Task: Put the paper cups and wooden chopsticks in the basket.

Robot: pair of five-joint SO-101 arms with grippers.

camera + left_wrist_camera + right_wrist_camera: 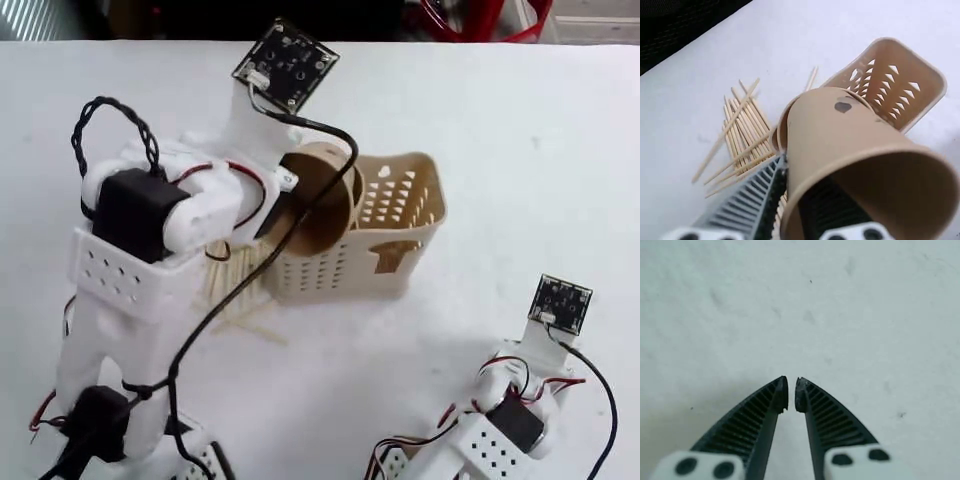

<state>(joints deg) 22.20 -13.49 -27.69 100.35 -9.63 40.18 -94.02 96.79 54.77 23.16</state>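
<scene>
White table (520, 150): left pincer (800, 175) grasps paper cup (855, 150) at basket (910, 80) rim, not yet released; chopsticks (742, 130) loose beside basket; right pincer (791, 392) closed, empty.

The basket (400, 215) stands near the middle of the table (500, 120). The cup (320, 200) hangs tilted at the basket's left rim, its base towards the basket and its mouth towards the left arm. The left gripper (790, 175) holds it by the wall, one finger inside the mouth and one outside. The chopsticks (235, 290) lie in a loose heap on the table just beside the basket's left front corner, partly under the left arm and below the cup. The right gripper (791, 392) hangs over bare table at the front right, well apart from the basket.
</scene>
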